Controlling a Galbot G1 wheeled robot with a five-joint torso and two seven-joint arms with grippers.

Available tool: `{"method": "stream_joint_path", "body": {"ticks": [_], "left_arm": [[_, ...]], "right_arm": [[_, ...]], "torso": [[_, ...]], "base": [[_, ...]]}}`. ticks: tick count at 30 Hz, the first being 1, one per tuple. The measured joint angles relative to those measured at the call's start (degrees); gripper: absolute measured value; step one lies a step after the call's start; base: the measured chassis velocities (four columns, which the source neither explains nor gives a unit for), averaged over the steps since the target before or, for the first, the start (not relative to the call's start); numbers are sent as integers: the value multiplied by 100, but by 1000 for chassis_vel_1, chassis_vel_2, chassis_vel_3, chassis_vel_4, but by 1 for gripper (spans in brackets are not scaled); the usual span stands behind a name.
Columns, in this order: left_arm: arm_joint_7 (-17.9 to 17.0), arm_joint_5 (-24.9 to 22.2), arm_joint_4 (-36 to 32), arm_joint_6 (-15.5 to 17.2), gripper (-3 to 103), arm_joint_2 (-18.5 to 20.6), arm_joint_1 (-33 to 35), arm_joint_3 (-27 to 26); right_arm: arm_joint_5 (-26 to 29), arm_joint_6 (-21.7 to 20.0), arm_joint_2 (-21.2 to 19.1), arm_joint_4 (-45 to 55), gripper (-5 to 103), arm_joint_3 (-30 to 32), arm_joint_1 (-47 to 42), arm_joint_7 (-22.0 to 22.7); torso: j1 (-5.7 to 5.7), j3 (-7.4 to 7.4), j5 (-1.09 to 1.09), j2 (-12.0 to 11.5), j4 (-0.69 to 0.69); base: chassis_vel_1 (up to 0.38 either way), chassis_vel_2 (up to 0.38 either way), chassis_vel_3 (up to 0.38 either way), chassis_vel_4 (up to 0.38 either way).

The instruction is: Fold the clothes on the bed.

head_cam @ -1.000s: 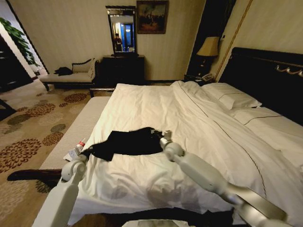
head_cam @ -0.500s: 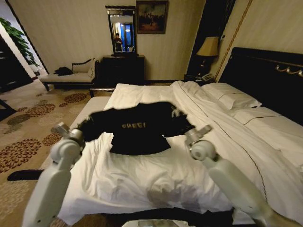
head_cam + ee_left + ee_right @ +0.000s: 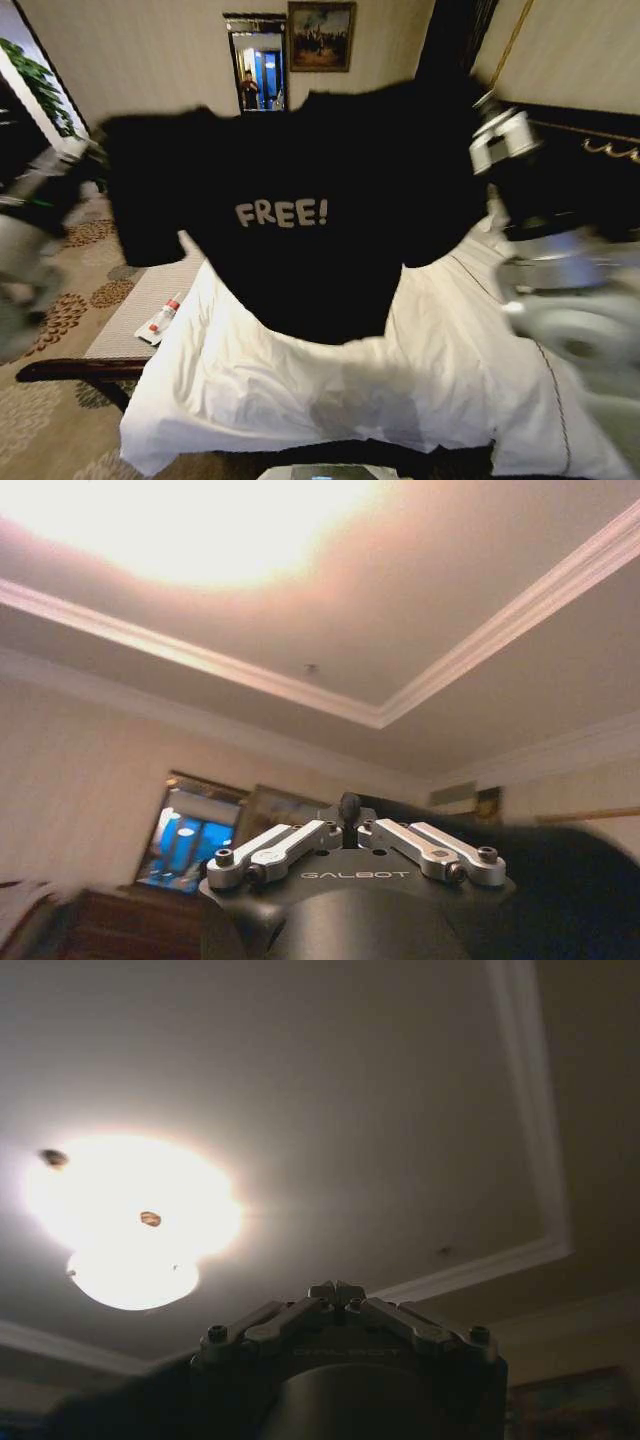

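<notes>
Up from the mattress comes the black T-shirt (image 3: 300,210): a second ago it lay crumpled near the foot of the bed (image 3: 300,400), half a second ago it was spread low between my arms, and now I hold it stretched wide in the air, high above the white sheets, its front with the white "FREE!" lettering facing my head camera. My left tool (image 3: 95,150) is raised at the shirt's left shoulder, blurred by motion, and my right tool (image 3: 495,135) is raised at the right shoulder, near the dark headboard (image 3: 600,160). From my left wrist the fingers (image 3: 345,810) are pressed together at their tips, dark cloth trailing off beside them, so that tool is clamped on the T-shirt. From my right wrist the fingers (image 3: 338,1295) likewise meet, with dark fabric low beside the wrist housing; it grips the other shoulder. Below the shirt's hem the bed lies rumpled. On the pale bench (image 3: 150,300) beside the bed lies a small tube (image 3: 160,320).
</notes>
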Motion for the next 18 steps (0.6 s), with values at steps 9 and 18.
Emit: {"method": "stream_joint_path", "body": {"ticks": [9,18], "left_arm": [[-288,-384,-109,908,2,-7,848,-207],[-64,2372,614,1332,2,-234,872,3216]], "right_arm": [[610,-1286,-154,-34,0,306,-346,1535],[62,-2493,881,-184,0,-1997,-1803,2647]], "torso": [[0,2,0,0,1],[2,2,0,-1,-3]], "base": [[0,0,0,0],[0,0,0,0]]}}
